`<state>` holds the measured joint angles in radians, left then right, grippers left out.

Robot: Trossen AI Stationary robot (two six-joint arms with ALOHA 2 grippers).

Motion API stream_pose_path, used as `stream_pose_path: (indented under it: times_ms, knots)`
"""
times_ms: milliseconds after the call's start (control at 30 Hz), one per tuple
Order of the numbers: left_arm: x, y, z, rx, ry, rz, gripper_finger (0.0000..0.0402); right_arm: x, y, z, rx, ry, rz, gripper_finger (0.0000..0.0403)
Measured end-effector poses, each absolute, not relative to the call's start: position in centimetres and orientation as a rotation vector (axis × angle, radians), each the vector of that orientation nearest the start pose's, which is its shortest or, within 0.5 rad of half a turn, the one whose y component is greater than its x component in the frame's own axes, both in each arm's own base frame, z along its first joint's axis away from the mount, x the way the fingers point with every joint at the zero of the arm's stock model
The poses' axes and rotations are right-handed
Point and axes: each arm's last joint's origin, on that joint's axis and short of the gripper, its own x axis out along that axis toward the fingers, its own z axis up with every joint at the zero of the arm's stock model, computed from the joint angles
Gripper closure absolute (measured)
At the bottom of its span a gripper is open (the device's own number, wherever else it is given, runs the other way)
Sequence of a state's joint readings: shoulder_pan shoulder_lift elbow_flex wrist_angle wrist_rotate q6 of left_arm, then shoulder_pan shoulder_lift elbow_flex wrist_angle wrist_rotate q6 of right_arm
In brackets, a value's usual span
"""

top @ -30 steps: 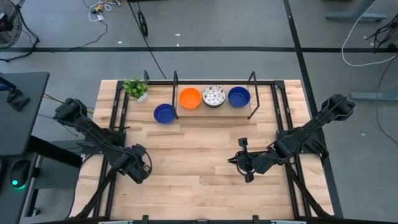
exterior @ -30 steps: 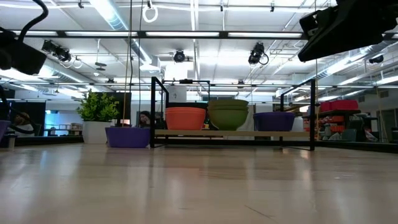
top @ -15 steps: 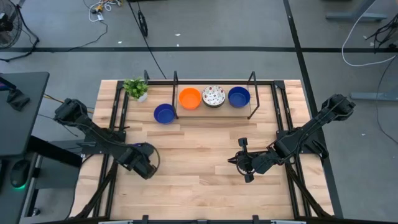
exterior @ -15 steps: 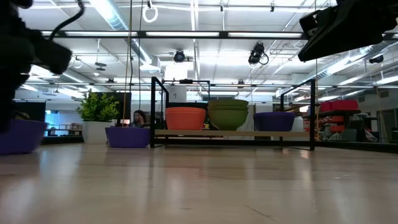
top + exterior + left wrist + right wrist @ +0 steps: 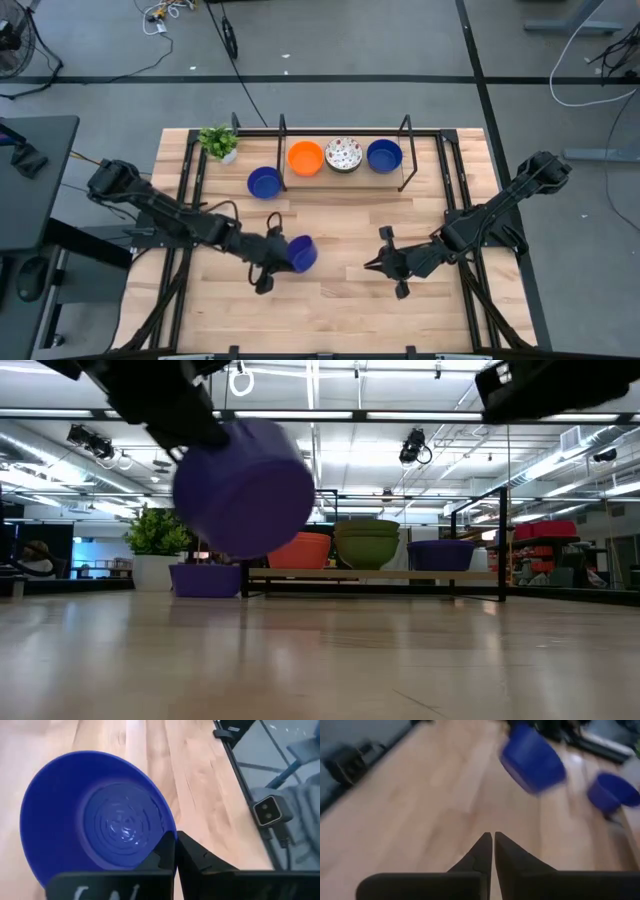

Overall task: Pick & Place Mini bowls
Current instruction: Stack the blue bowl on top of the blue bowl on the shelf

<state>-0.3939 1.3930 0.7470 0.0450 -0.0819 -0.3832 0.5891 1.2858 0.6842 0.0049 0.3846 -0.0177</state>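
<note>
My left gripper (image 5: 284, 256) is over the table's middle, shut on a blue mini bowl (image 5: 302, 254), which shows large in the left wrist view (image 5: 95, 820) and hangs tipped in the low view (image 5: 245, 485). My right gripper (image 5: 372, 264) waits a little to its right, shut and empty (image 5: 493, 840). Another blue bowl (image 5: 264, 182) rests on its base on the table by the black rack (image 5: 408, 165). In the rack stand an orange bowl (image 5: 305, 157), a white speckled bowl (image 5: 343, 154) and a blue bowl (image 5: 384, 155). My left gripper pinches the blue bowl's rim (image 5: 169, 826), with one finger (image 5: 162, 854) on the inside of the wall and the other on the outside. It comes at the bowl from the table's left. The bowl is lifted clear of the table and tipped on its side.
A small potted green plant (image 5: 218, 142) stands at the far left corner beside the rack. Bare wood lies between the rack and the table's near edge (image 5: 330, 340). Black arm frames run along the table's left and right sides.
My left gripper has swung from the table's left side toward the right, to the table's middle, taking the blue bowl along. The bowl stood on the table at the left half a second ago; now it is lifted clear and tipped on its side.
</note>
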Motion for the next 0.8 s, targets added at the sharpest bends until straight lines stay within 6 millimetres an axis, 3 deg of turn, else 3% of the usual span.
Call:
stream_pose_path:
  times_ms: [200,533,800]
  knots:
    - [27.0,-9.3,21.0,-0.114,0.604,-0.193,0.0396,24.0,12.5,23.0,-0.273,0.365,0.318,0.0361]
    - [27.7,-9.1,22.0,0.004,0.479,-0.312,0.0396,26.8,6.7,24.0,-0.233,0.236,0.375,0.0255]
    - [28.0,-8.8,21.6,0.009,0.483,-0.307,0.0395,30.0,4.0,24.2,-0.189,0.207,0.486,0.0193]
